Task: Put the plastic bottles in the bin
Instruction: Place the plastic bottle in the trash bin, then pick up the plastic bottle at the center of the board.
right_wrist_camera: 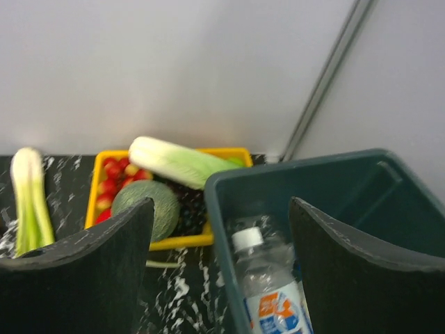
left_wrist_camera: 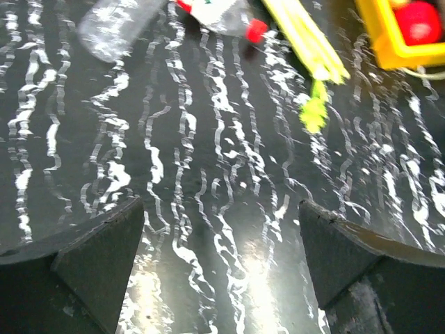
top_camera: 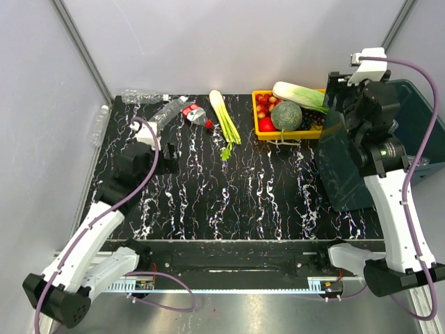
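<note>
— Left wrist view: where are the loose plastic bottles listed?
— Ahead and leftward of the left gripper, spread wide, empty; axes laid slantwise. Right gripper, parted over the bin, is judged farther.

L arm, R arm: white links, blk joints, purple cables; fingers blk, wedge-shaped.

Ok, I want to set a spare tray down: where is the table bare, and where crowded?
The widest bare patch is the middle and near half of the table, between the left arm and the bin, nearer than the celery and yellow tray. The far edge is crowded: plastic bottles, celery, tray.
</note>
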`<state>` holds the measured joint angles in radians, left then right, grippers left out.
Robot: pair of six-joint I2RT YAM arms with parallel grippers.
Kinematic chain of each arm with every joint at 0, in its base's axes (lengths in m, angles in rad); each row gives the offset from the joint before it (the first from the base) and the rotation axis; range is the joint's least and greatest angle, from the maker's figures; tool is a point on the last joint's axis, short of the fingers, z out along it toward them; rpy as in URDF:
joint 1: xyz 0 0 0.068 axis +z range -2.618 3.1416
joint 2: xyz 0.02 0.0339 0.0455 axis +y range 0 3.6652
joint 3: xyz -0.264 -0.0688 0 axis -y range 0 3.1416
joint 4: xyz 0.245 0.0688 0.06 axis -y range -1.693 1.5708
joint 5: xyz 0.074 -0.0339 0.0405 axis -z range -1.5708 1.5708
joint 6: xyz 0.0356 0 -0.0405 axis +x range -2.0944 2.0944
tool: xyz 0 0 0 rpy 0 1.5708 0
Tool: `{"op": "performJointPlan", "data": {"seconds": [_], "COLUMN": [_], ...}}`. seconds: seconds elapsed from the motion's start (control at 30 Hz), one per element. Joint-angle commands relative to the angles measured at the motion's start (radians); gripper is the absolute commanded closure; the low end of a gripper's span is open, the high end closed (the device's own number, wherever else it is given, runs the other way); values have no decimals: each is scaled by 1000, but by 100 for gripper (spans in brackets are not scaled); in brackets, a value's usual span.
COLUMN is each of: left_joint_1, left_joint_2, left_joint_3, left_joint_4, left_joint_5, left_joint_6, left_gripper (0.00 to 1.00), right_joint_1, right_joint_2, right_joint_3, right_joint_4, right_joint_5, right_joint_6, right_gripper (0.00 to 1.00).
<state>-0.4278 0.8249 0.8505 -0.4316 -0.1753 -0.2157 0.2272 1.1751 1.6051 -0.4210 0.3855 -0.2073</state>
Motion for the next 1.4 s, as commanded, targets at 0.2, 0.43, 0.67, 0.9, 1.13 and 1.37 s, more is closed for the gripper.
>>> {"op": "performJointPlan", "data": {"seconds": [0.2,0.43,0.67,0.9,1.13,1.37], "left_joint_1": [280,376,418,481,489,488], "left_joint_2": [334,614,951,1218,1431,1527], "left_joint_3": [269,461,786,1044,1211,1245], "left_joint_4": [14,82,-10,-95,-125,-124], "left_joint_5": [77,100,132,341,408,398], "left_joint_6": [33,56,380,400,351,329], "left_gripper": [10,12,7,6,5,5], "right_joint_1": [4,17,21,31,32,32], "right_joint_2": [-164,-222,-284,-281,-288,-334], "right_joint_3": [-207,-326,-419,-425,-459,-501], "right_joint_4": [59,119,201,194,289,304], "right_joint_5": [-362,-496,-631,-648,-691,-662], "right_joint_6": [190,330,431,427,505,494], "right_gripper": [19,20,20,18,18,16]}}
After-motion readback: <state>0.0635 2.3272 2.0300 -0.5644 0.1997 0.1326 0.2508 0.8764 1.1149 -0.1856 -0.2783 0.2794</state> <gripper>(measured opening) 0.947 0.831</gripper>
